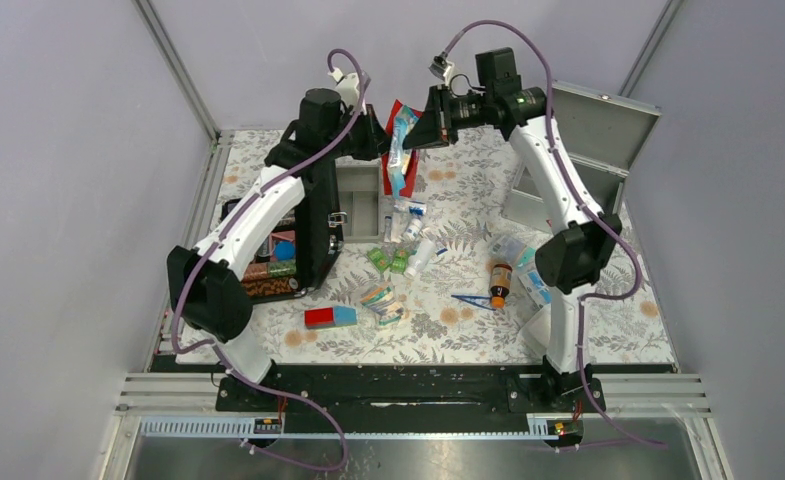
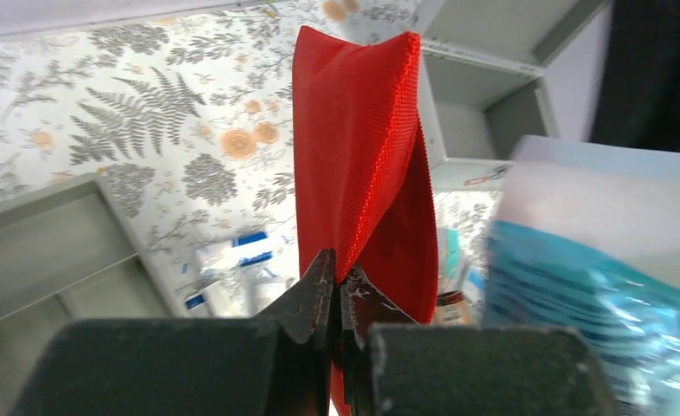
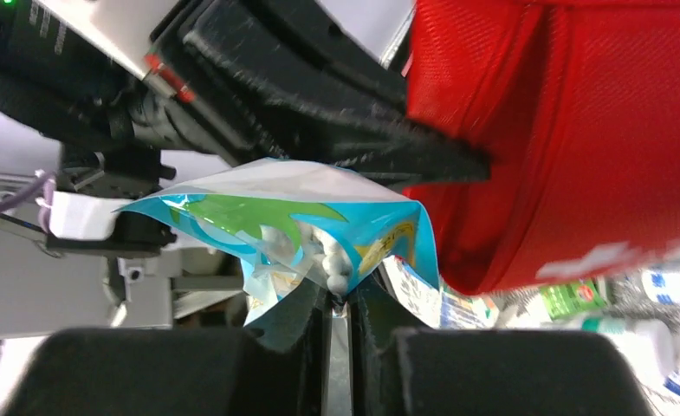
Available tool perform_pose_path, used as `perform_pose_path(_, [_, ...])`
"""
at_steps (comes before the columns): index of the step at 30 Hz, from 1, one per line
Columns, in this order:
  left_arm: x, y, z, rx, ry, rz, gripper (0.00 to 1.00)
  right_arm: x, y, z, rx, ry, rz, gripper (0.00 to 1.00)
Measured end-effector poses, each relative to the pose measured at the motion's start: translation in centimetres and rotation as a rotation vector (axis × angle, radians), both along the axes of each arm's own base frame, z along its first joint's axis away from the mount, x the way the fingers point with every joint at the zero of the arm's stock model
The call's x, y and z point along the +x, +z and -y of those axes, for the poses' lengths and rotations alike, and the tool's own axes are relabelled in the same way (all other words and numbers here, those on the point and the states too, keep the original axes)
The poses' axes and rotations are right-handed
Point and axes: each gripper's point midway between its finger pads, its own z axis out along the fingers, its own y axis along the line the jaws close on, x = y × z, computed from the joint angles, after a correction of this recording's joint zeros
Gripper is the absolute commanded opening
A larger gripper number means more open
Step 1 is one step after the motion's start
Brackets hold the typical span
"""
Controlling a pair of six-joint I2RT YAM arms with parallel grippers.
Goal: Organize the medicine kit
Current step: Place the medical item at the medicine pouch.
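Observation:
My left gripper (image 1: 380,135) is shut on a red fabric pouch (image 2: 362,165) and holds it up above the table's back middle; the pouch also shows in the top view (image 1: 410,160) and in the right wrist view (image 3: 561,139). My right gripper (image 1: 430,118) is shut on a blue and green plastic packet of white cotton swabs (image 3: 310,221), held right beside the pouch; the packet shows in the top view (image 1: 400,145) and in the left wrist view (image 2: 579,286). In the right wrist view my left gripper's fingers (image 3: 388,147) sit between packet and pouch.
A black kit case (image 1: 298,240) stands open at left. A grey divider tray (image 1: 360,205) lies beside it. Small bottles and boxes (image 1: 408,225), green packets (image 1: 388,262), a brown bottle (image 1: 500,282), a red and blue box (image 1: 330,317) and a grey open box (image 1: 578,150) lie around.

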Motion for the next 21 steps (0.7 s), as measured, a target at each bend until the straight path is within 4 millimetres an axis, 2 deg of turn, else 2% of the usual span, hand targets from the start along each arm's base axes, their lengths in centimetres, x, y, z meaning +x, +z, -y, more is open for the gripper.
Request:
perform_pose_path(4, [0.6, -0.1, 0.8, -0.110, -0.016, -0.060, 0.00, 2.8, -1.3, -1.6, 0.061, -0.016, -0.071, 0.15])
perform_pose_path(7, [0.4, -0.7, 1.1, -0.150, -0.040, -0.102, 0.00, 4.0, -1.3, -2.2, 0.089, -0.026, -0.067, 0.14])
perform_pose_path(13, [-0.1, -0.3, 1.5, -0.189, -0.091, -0.117, 0.00, 4.9, 0.1, -2.4, 0.121, -0.013, 0.076, 0.14])
perform_pose_path(21, [-0.1, -0.2, 0.8, -0.203, -0.111, -0.124, 0.00, 5.5, -0.4, -2.0, 0.082, -0.007, 0.235, 0.13])
